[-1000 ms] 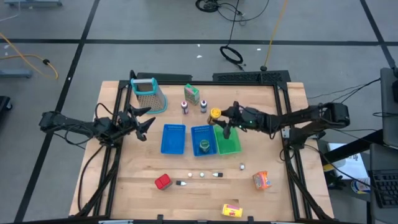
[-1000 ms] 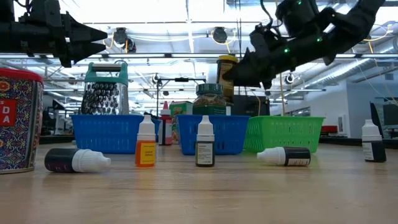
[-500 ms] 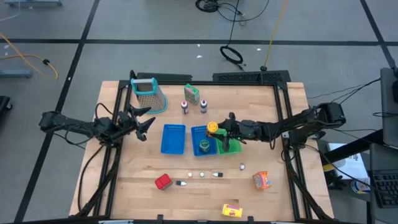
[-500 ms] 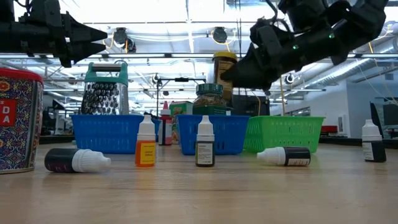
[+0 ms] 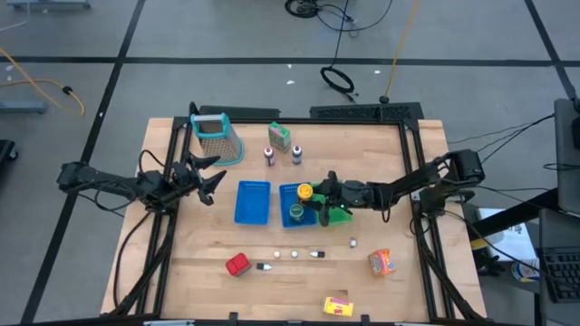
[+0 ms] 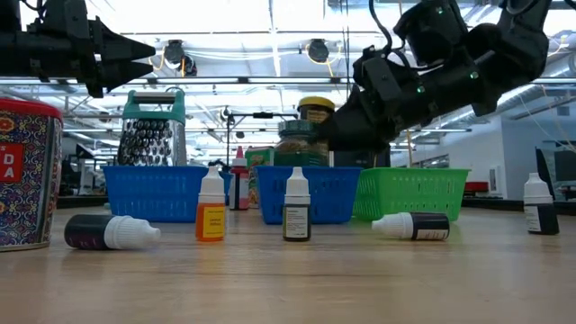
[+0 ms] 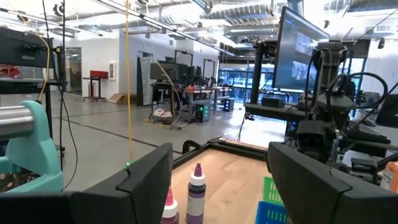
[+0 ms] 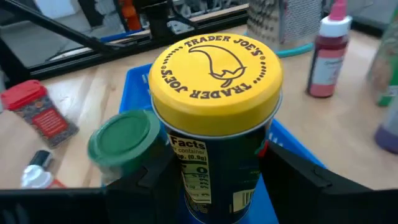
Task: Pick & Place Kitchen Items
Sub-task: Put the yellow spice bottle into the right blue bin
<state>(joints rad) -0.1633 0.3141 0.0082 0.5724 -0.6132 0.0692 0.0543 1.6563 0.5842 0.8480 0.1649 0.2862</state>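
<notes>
My right gripper (image 5: 314, 196) is shut on a yellow-lidded spice jar (image 8: 214, 81) and holds it over the right blue basket (image 5: 288, 192), close beside a green-lidded jar (image 8: 121, 140) that stands in that basket. In the low view the yellow-lidded jar (image 6: 316, 108) shows behind the green-lidded jar (image 6: 297, 144). A green basket (image 5: 337, 213) sits just to the right. My left gripper (image 5: 216, 178) hangs open above the table's left side, with nothing between its fingers. My right gripper pinches the jar's body (image 8: 186, 180) below the yellow lid between its two fingers (image 8: 140, 183), one on each side. The fingers come from the table's right, slanting slightly down. The jar is upright; its bottom is hidden by the fingers and the green-lidded jar.
A second blue basket (image 5: 253, 201) lies left of the first. At the back are a grater (image 5: 217, 138), a green carton (image 5: 280, 136) and two small bottles (image 5: 269, 156). Toward the near edge are a red can (image 5: 237, 264), small dropper bottles (image 5: 294, 254), an orange packet (image 5: 381, 263) and a yellow box (image 5: 338, 307).
My right gripper has carried the yellow-lidded jar toward the table's near edge and a little left, sinking as it went. It went from beyond the green basket's far end to over the right blue basket. The jar stayed upright in the shut fingers.
</notes>
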